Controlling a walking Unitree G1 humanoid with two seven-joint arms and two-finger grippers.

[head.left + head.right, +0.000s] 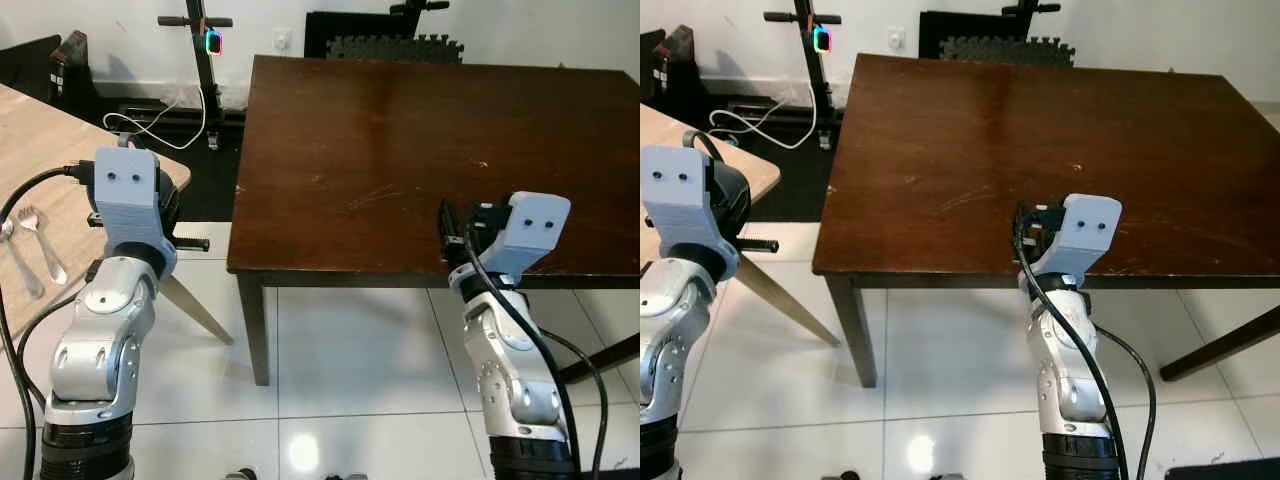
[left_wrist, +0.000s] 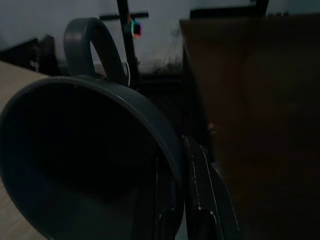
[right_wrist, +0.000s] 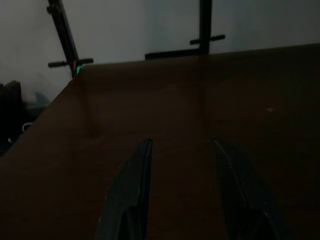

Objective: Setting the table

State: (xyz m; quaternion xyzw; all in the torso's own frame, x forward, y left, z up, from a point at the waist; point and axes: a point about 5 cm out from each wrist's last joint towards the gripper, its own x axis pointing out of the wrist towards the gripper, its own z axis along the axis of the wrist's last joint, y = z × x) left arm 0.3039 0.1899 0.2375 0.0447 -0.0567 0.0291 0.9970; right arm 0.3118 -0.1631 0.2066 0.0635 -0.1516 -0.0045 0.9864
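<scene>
Left wrist view: a dark grey mug with a looped handle [image 2: 90,155] is seen gripped at its rim by the left hand [image 2: 182,200]. One dark brown wooden counter [image 1: 430,150] lies ahead, with the right hand [image 3: 180,190] released above it. Two metal forks [image 1: 30,250] are seen on one light wooden counter [image 1: 40,140] (beside a black scooter [image 1: 205,60]).

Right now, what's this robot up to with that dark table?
It stands at the near edge of a dark wooden table. The left gripper is shut on the rim of a grey mug, held off the table's left side. The right gripper is open and holds nothing, low over the near edge. Two forks lie on a lighter table to the left.
</scene>
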